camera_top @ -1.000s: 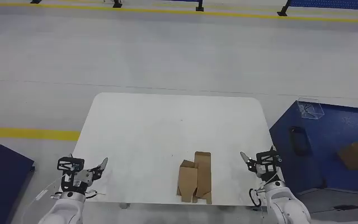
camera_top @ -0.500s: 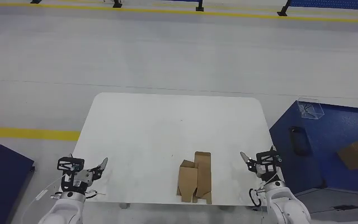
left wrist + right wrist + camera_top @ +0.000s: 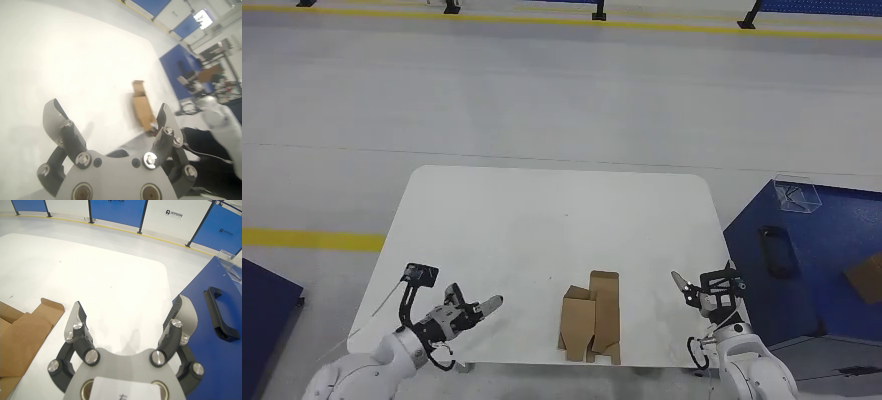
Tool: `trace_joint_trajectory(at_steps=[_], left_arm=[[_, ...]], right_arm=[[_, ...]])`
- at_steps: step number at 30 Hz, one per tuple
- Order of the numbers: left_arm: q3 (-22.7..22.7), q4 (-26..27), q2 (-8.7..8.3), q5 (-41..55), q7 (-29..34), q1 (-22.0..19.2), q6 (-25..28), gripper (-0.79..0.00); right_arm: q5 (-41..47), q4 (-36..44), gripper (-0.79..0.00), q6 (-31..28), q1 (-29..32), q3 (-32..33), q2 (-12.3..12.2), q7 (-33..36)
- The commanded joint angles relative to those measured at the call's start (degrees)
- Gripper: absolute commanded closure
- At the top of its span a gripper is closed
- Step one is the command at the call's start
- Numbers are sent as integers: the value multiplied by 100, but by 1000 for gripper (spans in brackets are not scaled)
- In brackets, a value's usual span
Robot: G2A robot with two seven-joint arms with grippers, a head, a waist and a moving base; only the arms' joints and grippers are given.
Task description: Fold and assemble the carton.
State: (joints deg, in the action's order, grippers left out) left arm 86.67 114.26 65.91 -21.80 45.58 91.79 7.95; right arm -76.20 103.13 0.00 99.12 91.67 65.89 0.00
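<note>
Two grippers stood empty when we looked at this moment, one on either side of the carton [image 3: 592,315], neither touching it. The left gripper [image 3: 109,106] had its fingers spread wide with nothing between them, and the carton lay ahead of its open jaws, well apart from the fingertips. The right gripper [image 3: 129,302] was just as wide open and just as empty. The carton lay off to its inner side, near but clear of the closest finger, with bare table [image 3: 542,220] straight ahead of it. The carton was partly folded brown card lying on the table close to the edge nearest both arms, with its flaps unfolded at the ends. We judged the folding partly done. We took the card to be light and thin, stiff across each panel and ready to bend only along its creases. It would probably slide on the smooth white top if pushed from one side. With panels partly raised, it offered edges to pinch from above. We thought the best hold was a free flap edge at the end farther from the grippers, where one flap looked slightly raised, or the long side edge facing whichever gripper went in. One gripper could press a panel down while the other lifted. We judged that a hard squeeze would crease the card.
</note>
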Motion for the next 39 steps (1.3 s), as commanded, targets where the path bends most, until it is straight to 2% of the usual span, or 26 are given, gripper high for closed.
trace_joint_trajectory(at_steps=[1,8,18,21,22,23,26,27,28,33,39], left_arm=[[-379,-240,11,462,688,-426,-298,-785],[-1897,-1422,158,400,1325,-1523,-721,-785],[-2999,-2738,420,295,573,-2517,-644,-767],[-3257,-3124,515,543,566,-2778,-633,-699],[-3322,-3244,545,631,559,-2866,-622,-523],[-3385,-3356,574,681,515,-2946,-627,-431],[-3587,-3638,656,751,389,-3140,-593,-262],[-3643,-3752,682,770,349,-3196,-618,-163],[-3693,-3844,709,839,345,-3254,-646,0],[-3711,-4159,808,1484,407,-3494,-656,0],[-3490,-3975,810,2151,539,-3505,-478,0]], right_arm=[[0,0,-785,0,0,0,0,0],[0,0,-785,0,0,0,0,0],[0,0,-785,0,0,0,0,0],[0,0,-785,0,0,0,0,0],[0,0,-785,0,0,0,0,0],[0,0,-785,0,0,0,0,0],[0,0,-785,0,0,0,0,0],[0,0,-785,0,0,0,0,0],[0,0,-785,0,0,0,0,0],[0,0,-785,0,0,0,0,0],[0,0,-785,0,0,0,0,0]])
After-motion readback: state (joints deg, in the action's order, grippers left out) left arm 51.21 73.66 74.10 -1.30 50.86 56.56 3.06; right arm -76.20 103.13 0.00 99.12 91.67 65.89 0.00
